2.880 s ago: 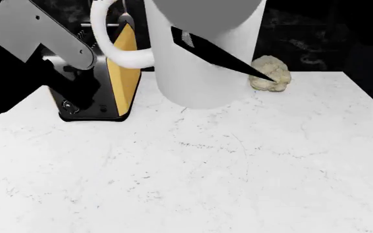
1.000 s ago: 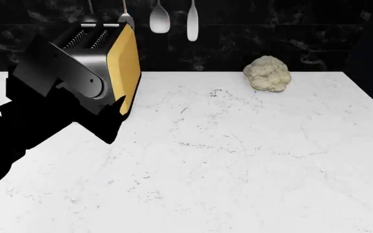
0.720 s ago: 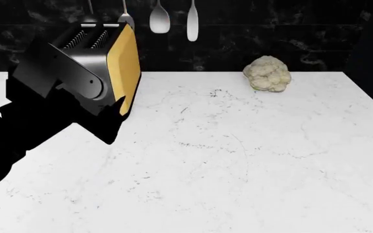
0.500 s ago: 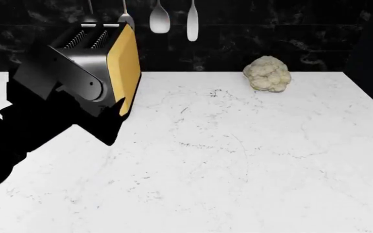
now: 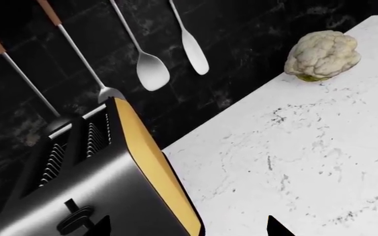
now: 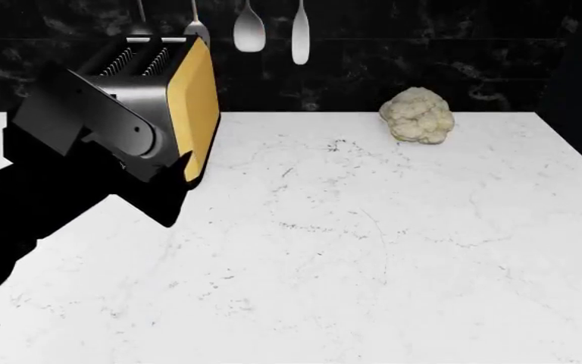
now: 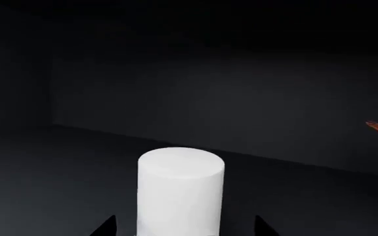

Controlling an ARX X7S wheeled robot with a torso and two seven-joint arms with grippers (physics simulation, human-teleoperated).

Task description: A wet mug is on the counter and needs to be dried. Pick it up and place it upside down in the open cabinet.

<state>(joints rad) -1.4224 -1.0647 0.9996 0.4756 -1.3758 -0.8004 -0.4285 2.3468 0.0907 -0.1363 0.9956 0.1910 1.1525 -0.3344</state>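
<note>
In the right wrist view the mug [image 7: 181, 191] stands closest, a plain white cylinder with a flat closed face on top, so it looks to be upside down on the dark floor of what is probably the cabinet [image 7: 196, 93]. Two dark fingertips [image 7: 104, 227] of the right end effector [image 7: 183, 227] flank its base with gaps on both sides, so it reads as released and spread, not grasping. The handle is out of sight.

As a judgement: the mug is stiff, light, breakable, and slick if wet, so any regrasp belongs across the body low down, squeezed gently.

In the head view, the left arm [image 6: 79, 163] hangs over the counter [image 6: 372, 258] before the toaster [image 6: 175, 98]; whether its end effector is clenched cannot be told. Beyond lie a cauliflower [image 6: 417, 115] and hanging spoons [image 6: 249, 30].
</note>
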